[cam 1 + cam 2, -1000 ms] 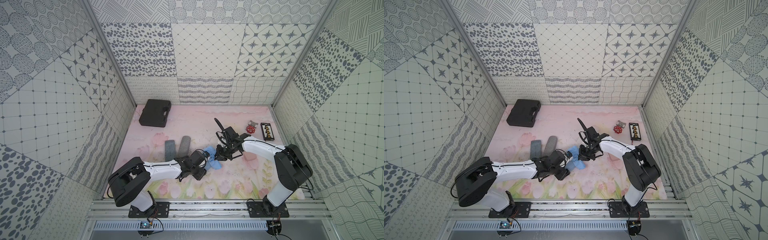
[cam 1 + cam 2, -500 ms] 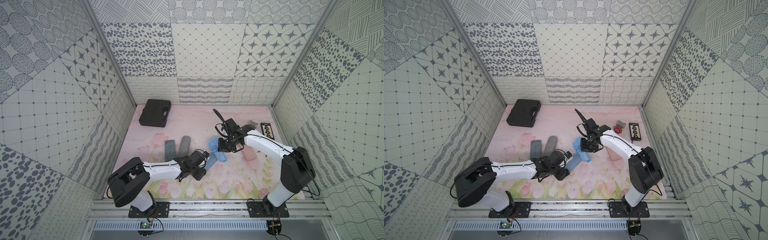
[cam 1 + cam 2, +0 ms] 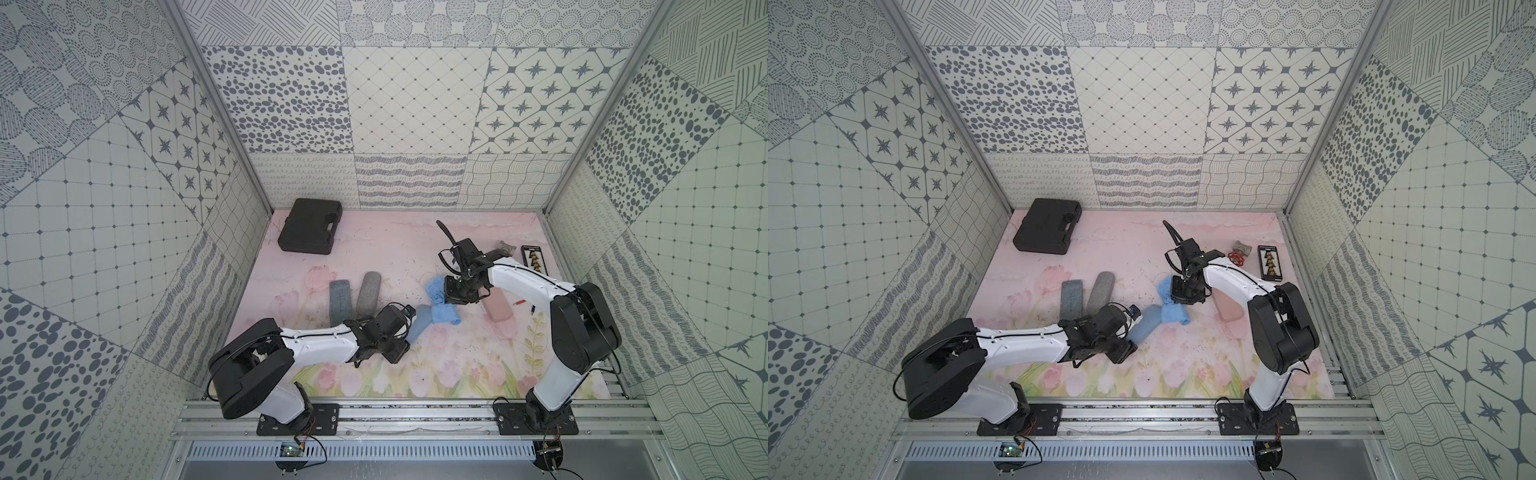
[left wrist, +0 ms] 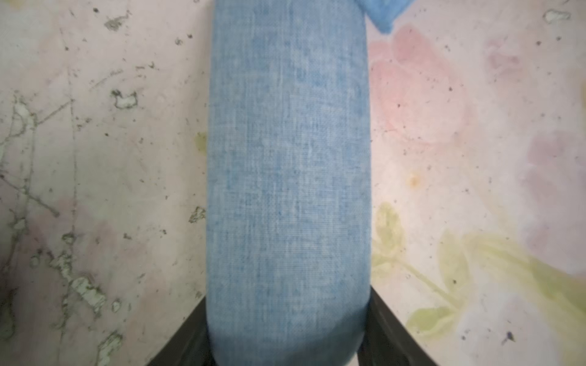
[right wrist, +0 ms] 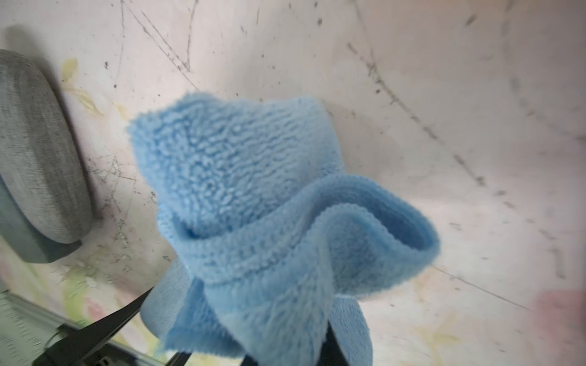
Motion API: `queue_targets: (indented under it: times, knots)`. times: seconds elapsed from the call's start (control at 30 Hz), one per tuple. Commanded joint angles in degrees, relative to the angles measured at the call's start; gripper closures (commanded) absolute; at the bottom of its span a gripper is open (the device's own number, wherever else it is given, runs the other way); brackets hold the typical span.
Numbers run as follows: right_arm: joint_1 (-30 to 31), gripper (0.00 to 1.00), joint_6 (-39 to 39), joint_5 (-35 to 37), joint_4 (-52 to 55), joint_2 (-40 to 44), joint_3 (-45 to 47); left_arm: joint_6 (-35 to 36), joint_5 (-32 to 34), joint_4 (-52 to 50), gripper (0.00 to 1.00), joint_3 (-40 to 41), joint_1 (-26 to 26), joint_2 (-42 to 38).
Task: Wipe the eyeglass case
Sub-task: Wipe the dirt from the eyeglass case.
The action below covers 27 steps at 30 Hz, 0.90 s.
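Our left jaws tight around the blue eyeglass case [image 4: 287, 174], our right jaws tight on the blue cloth [image 5: 253, 196].

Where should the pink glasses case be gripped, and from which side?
Probably grip the pink glasses case across its narrow width at mid-length, coming down from above: it lies flat on the mat, with both long sides exposed.

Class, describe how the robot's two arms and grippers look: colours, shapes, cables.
The left arm and right arm have smooth white shells between bulky rounded black joints, with a thin black cable along each white link. The left gripper and right gripper are black, with slim dark fingers.
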<state>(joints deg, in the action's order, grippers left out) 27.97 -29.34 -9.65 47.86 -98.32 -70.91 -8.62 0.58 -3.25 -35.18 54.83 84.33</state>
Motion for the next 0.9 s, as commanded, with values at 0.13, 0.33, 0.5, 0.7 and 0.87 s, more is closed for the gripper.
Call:
queue_targets:
  times: [0.13, 0.33, 0.5, 0.7, 0.87]
  knots:
    - [7.8, 1.0, -4.1, -10.6, -0.2, 3.4, -1.7, -0.2, 1.3, -0.4, 0.83, 0.2, 0.2, -1.5]
    - [9.5, 1.0, -19.3, -28.1, -21.3, 0.1, 8.7, -0.8, 2.1, 1.0, 0.84, 1.0, 0.7, -2.3]
    - [0.4, 1.0, -5.3, -14.9, -5.8, -3.6, 6.1, -1.0, 2.6, 1.7, 0.85, 1.4, 1.2, -2.2]
    - [2.4, 1.0, 6.9, 7.3, 7.4, -3.2, -8.8, -0.2, 4.7, 0.5, 0.87, 0.2, 3.2, -1.3]
    - [10.3, 1.0, 7.3, 0.8, 4.6, -6.3, -15.6, -0.5, 8.5, -2.8, 0.87, -2.2, 4.5, -0.6]
